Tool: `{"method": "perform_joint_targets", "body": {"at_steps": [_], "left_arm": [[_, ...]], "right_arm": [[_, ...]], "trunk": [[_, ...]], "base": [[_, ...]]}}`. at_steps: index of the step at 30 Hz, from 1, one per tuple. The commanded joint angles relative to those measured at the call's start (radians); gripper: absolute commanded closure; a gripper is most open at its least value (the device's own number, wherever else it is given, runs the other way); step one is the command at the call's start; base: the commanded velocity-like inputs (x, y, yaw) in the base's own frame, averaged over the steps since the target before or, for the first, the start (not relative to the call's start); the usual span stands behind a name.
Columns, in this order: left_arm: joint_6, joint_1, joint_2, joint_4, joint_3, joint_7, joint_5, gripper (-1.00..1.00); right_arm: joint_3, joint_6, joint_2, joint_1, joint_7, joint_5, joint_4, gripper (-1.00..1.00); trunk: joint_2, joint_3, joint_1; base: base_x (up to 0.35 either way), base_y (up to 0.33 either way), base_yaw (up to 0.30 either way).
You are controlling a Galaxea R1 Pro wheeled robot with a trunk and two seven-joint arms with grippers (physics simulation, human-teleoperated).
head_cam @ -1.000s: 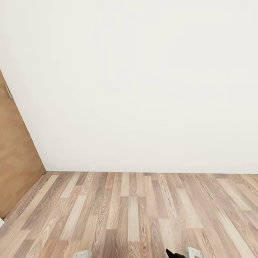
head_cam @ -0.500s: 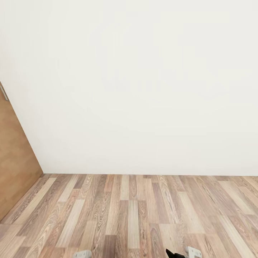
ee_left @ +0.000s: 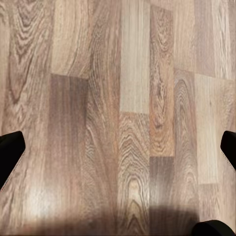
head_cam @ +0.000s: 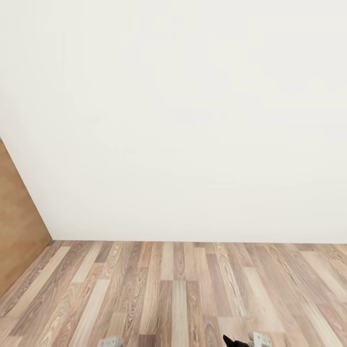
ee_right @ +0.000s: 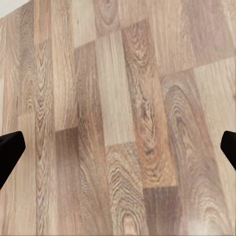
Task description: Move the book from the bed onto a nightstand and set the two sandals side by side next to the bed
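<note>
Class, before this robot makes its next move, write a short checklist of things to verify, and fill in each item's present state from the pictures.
1. Book, bed, nightstand or sandals ahead: not ok, head view faces a white wall.
2. Floor ahead free to roll on: ok.
3. Left gripper open, nothing held: ok.
4. Right gripper open, nothing held: ok.
5. Wooden panel on the left, open or closed door: cannot tell.

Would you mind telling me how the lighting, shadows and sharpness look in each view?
Head view: flat, even light; the white wall is nearly featureless, the plank floor sharp. Left wrist view: a dark shadow falls on the floor at one edge, with a soft sheen nearby. Right wrist view: even light, wood grain slightly soft.
</note>
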Motion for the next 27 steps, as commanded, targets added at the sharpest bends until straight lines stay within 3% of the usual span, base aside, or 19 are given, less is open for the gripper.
{"method": "perform_joint_targets", "body": {"at_steps": [1,27], "left_arm": [[-0.004,-0.001,0.0,0.001,0.005,-0.003,-0.005,-1.0],[-0.004,0.0,0.0,0.001,0.005,-0.003,-0.005,-1.0]], "right_arm": [[0.009,-0.005,0.001,-0.002,0.007,-0.01,0.004,-1.0],[0.008,-0.005,0.001,-0.002,0.006,-0.011,0.004,-1.0]], "trunk": [[0.0,-0.001,0.001],[0.0,-0.001,0.001]], "base": [[0.327,0.0,0.0],[0.273,0.0,0.0]]}}
